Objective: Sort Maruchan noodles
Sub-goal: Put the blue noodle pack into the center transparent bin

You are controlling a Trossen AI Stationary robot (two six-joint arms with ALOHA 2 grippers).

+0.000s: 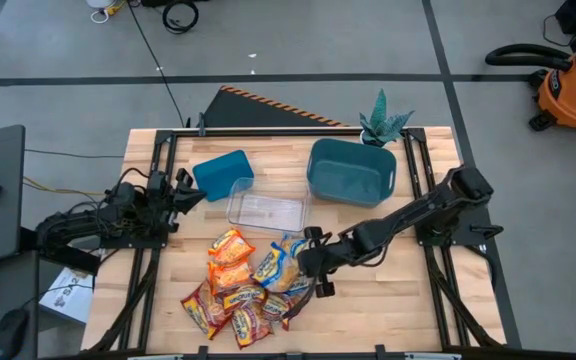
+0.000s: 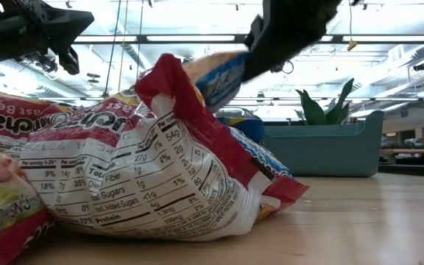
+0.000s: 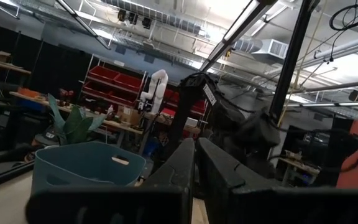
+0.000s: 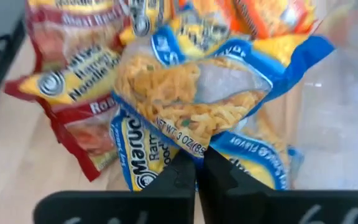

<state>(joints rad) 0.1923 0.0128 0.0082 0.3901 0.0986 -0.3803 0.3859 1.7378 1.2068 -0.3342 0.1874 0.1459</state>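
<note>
Several Maruchan noodle packets (image 1: 238, 290), orange, red-and-yellow and blue-and-yellow, lie heaped on the table's near middle. My right gripper (image 1: 306, 262) reaches in from the right to the heap's right side and is shut on a blue-and-yellow packet (image 4: 197, 93). In the low view that packet (image 2: 219, 73) rises behind a red packet (image 2: 146, 177) that lies in front. My left gripper (image 1: 186, 190) waits with shut fingers at the table's left, beside the small teal bin (image 1: 223, 173), touching nothing. My right gripper pinches the blue-and-yellow packet by its crimped edge (image 4: 194, 144) between its two fingertips, reaching in from the table's right side and slanting down. The packet fans out past the fingers, tilted up over the heap (image 2: 216, 77); the red packet hides its lower end.
A clear plastic tray (image 1: 265, 208) sits just beyond the heap, between the small teal bin and a larger teal bin (image 1: 351, 170). A potted plant (image 1: 383, 122) stands at the far edge behind the larger bin. Bare wood lies near and right of the heap (image 1: 388, 300).
</note>
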